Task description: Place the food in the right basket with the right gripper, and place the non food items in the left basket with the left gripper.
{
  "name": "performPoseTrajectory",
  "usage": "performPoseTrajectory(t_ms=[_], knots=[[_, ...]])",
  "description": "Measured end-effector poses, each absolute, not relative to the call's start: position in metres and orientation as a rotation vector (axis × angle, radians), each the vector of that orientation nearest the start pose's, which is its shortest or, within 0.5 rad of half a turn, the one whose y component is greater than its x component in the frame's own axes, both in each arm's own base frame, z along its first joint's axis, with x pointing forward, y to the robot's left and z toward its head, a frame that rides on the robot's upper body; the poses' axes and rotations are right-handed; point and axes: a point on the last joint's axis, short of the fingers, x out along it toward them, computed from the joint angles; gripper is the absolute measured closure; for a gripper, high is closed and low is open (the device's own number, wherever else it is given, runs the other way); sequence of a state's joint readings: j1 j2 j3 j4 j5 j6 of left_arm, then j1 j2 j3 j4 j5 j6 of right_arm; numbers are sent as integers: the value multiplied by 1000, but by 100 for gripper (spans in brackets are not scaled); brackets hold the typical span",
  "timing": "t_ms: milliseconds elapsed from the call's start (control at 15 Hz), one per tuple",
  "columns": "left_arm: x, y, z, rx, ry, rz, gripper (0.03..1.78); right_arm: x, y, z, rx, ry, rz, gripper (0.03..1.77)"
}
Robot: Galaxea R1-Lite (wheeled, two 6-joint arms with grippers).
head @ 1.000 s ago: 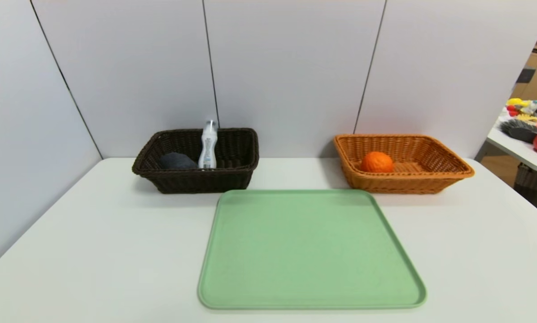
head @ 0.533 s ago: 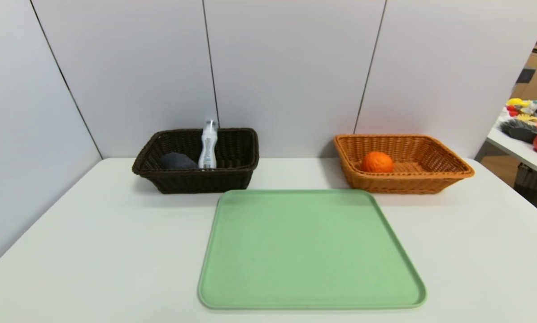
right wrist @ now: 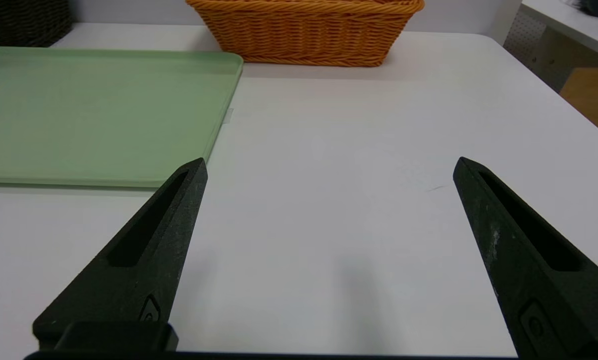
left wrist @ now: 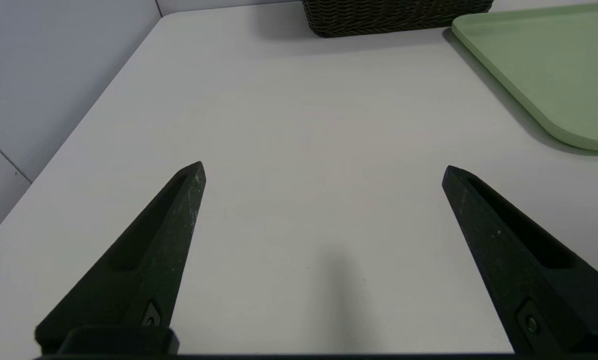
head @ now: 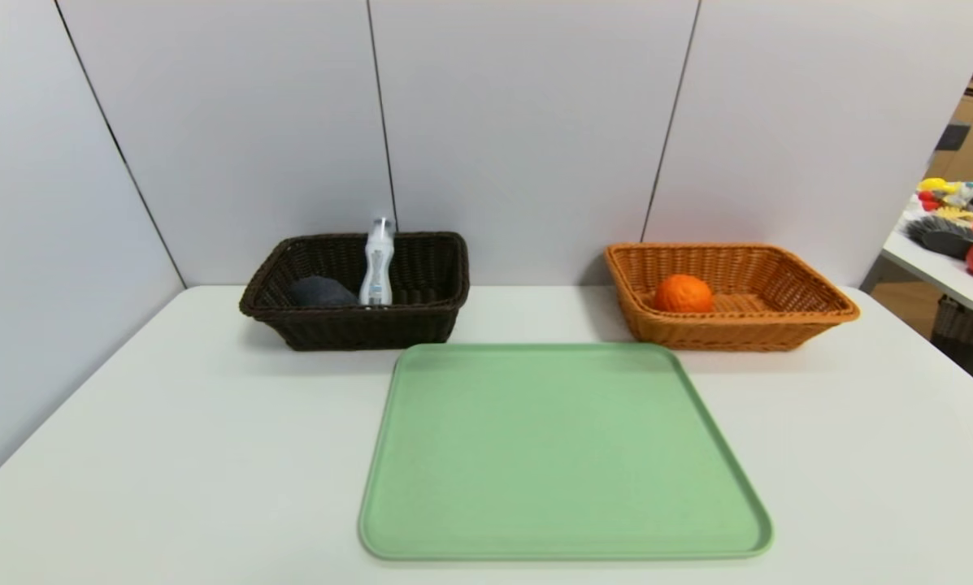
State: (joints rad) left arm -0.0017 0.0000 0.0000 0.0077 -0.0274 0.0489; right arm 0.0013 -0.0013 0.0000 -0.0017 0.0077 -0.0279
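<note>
In the head view we see the orange [head: 684, 294] in the tan basket [head: 734, 329], and the bottle [head: 378, 264] and cloth [head: 321, 292] in the dark basket [head: 364, 328]; neither wrist view shows these 3. Only the wrist views show our 2 grippers, left [left wrist: 323, 172] and right [right wrist: 332, 167], each wide apart above the table [head: 169, 455], holding and touching nothing.

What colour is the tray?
The tray is plain light green; the head view shows it best.

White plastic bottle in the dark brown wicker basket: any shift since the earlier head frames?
No. The white plastic bottle stands as before against the dark brown wicker basket's rim, no shift visible.
</note>
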Motion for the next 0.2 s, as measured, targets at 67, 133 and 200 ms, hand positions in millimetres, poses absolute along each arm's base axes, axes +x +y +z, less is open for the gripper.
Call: performPoseTrajectory(t_ms=[67, 133, 200], knots=[[-23, -1, 75, 48, 7, -29, 12, -23, 0, 76, -26, -3, 9, 10], [-23, -1, 75, 48, 7, -30, 12, -23, 0, 76, -16, -3, 8, 10], [-23, -1, 75, 48, 7, -30, 12, -23, 0, 76, -4, -3, 7, 10]])
